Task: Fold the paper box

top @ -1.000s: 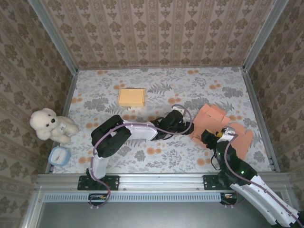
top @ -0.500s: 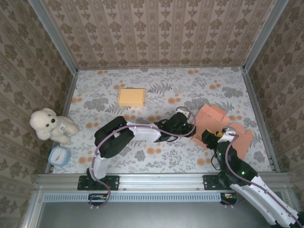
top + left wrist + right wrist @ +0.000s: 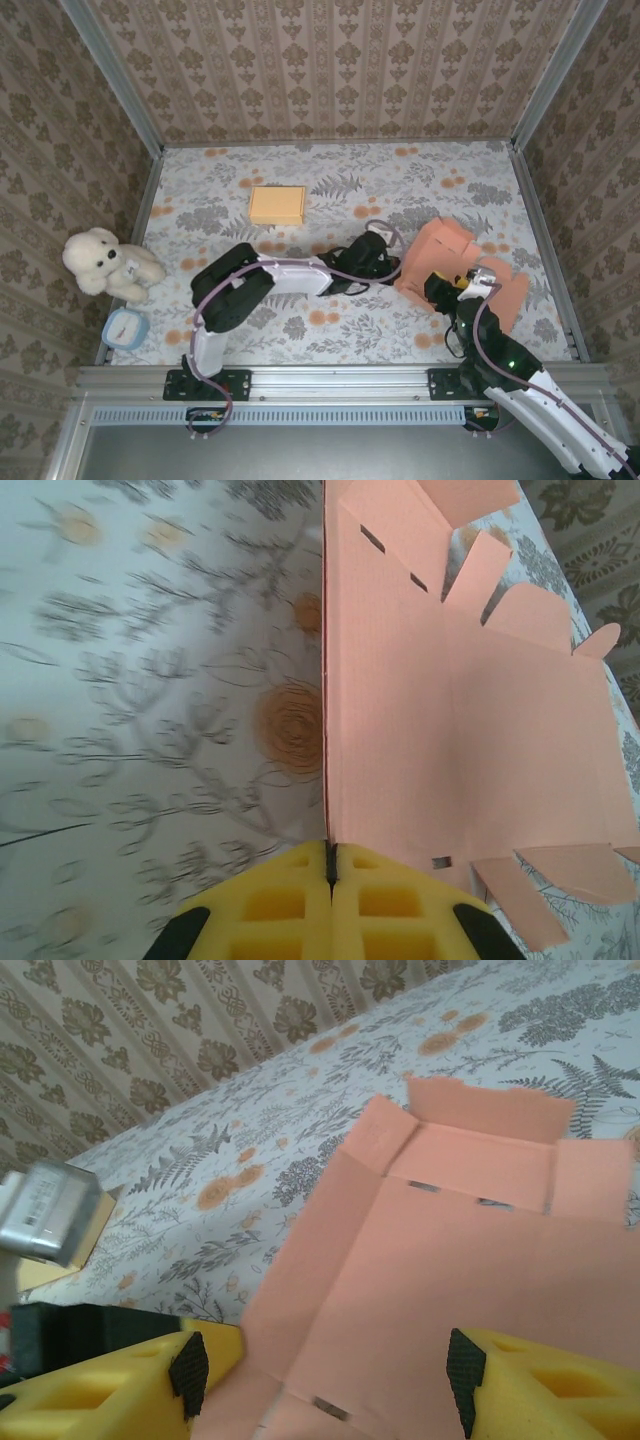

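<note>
The paper box [image 3: 445, 250] is a flat salmon-pink cardboard blank with flaps and slots, lying at the right of the floral table. My left gripper [image 3: 393, 270] reaches across from the left and is shut on the blank's left edge. In the left wrist view that edge [image 3: 326, 730] runs straight into the seam of the closed yellow fingers [image 3: 330, 865], and the panel [image 3: 470, 720] stands raised on its side. My right gripper [image 3: 447, 290] is open over the blank's near part. Its yellow fingers [image 3: 325, 1375] stand wide apart above the pink sheet [image 3: 450, 1250], holding nothing.
A folded yellow-orange box [image 3: 277, 205] lies at the back left of the table. A white teddy bear [image 3: 105, 262] and a small blue round object [image 3: 127, 327] sit by the left wall. Patterned walls with metal rails close in the table.
My left gripper has gone from open to shut on the blank's left edge, and that side of the blank has lifted. The right arm has stayed still.
</note>
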`<state>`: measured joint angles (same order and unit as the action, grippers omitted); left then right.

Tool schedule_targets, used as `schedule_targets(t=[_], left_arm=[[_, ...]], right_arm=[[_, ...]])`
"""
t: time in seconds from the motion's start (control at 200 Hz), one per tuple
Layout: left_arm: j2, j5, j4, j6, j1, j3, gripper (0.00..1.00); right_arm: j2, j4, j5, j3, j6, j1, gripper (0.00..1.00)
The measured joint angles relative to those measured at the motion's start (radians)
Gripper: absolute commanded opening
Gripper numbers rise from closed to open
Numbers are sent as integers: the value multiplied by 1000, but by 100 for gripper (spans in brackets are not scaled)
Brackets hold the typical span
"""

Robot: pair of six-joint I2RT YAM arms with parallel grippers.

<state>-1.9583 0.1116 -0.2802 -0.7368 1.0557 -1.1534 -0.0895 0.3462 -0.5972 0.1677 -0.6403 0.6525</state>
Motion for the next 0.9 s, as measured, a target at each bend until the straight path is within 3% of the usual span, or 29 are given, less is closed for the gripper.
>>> schedule_targets(t=[0.175,0.4,0.66,0.9], left_arm=[[196,71,118,127,-177,7,0],[397,92,279,318,-369,-5,0],[441,102,349,402,-452,53,0],[454,103,362,456,-475,98,0]], right_arm=[[-127,-89,11,16,50,0,69],[-546,-223,79,240,191,0,72],[-1082,-211,292,796,518,-3,82],[-1183,-110,536,989,970,-11,83]])
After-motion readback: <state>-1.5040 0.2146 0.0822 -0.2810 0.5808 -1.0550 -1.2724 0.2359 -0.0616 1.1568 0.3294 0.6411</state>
